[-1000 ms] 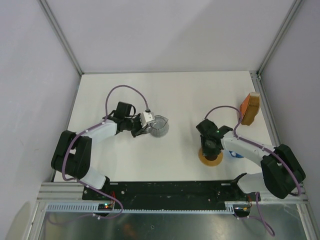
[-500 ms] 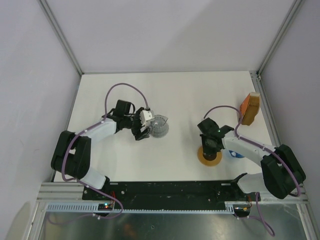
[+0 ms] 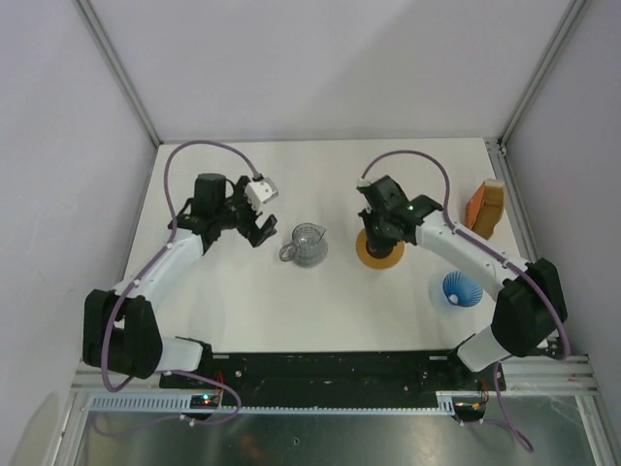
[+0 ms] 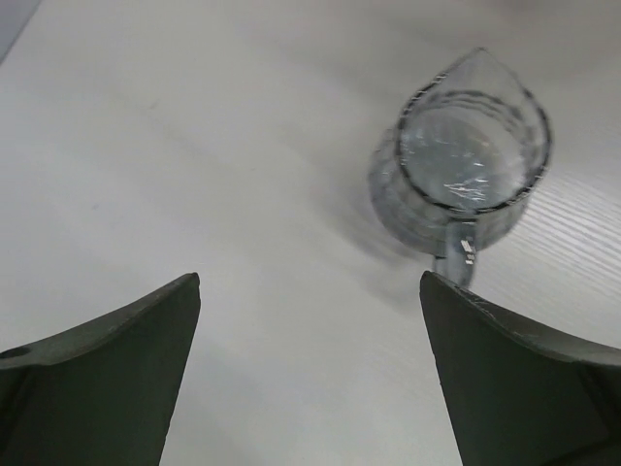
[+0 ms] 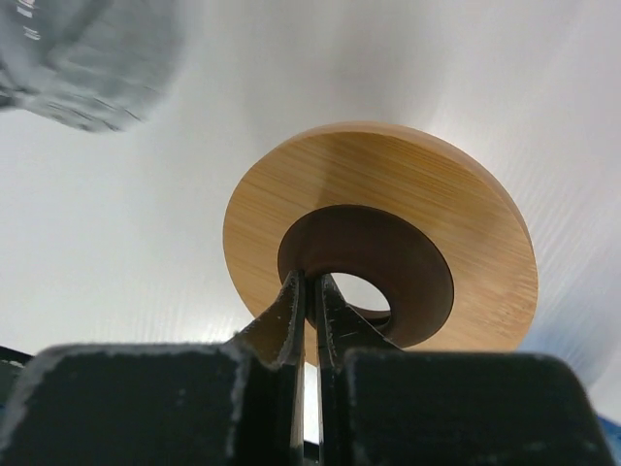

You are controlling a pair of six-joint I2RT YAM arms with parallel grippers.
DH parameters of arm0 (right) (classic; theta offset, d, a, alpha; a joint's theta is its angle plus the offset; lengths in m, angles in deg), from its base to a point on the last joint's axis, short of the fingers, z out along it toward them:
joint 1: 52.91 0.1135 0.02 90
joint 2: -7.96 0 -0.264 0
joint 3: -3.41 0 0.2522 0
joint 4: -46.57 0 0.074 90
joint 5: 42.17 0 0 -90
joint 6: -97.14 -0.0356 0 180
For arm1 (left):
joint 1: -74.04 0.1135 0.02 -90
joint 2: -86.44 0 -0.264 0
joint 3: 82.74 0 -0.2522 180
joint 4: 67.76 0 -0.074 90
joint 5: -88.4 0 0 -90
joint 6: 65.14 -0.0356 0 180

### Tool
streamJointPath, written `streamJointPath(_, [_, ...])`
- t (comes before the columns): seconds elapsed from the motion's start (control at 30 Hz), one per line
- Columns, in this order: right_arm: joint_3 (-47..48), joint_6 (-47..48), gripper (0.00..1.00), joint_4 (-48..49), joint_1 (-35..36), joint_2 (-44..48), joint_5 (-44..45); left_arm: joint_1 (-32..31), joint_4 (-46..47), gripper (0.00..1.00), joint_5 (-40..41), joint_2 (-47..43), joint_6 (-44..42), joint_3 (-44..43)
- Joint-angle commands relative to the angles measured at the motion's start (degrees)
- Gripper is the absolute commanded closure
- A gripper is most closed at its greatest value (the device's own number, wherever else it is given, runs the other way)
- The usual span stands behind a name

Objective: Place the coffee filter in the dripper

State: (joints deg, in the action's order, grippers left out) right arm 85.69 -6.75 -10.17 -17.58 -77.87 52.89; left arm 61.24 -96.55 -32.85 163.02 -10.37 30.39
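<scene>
We see the left pincer now spread wide and drawn back left of the glass jug that it held a second ago. Our right pincer stays clamped on the amber disc and has carried it from the front edge to beside the jug. The dripper stands front right. The coffee filter leans at the right edge of the counter.
</scene>
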Motion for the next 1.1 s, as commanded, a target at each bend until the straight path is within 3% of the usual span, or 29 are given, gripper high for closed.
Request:
streamJointPath(0.0, [10.1,6.0,1.0,-3.6,1.4,-3.8,-2.8,3.1,0.5,0.01,7.6,0.5,8.4,-3.8])
streamJointPath(0.37, [30.0,4.7,1.0,0.4,5.0,-17.1,-19.0,9.3,0.4,0.0,8.0,3.8,14.0,-5.3])
streamJointPath(0.67, [46.4,3.4,1.0,-7.6,7.4,-32.3,-24.5,9.5,0.4,0.0,7.4,3.8,14.2,-4.5])
streamJointPath(1.07, [46.3,4.2,1.0,-9.8,7.4,-36.4,-24.0,9.4,0.2,0.0,6.3,3.7,14.3,-4.2])
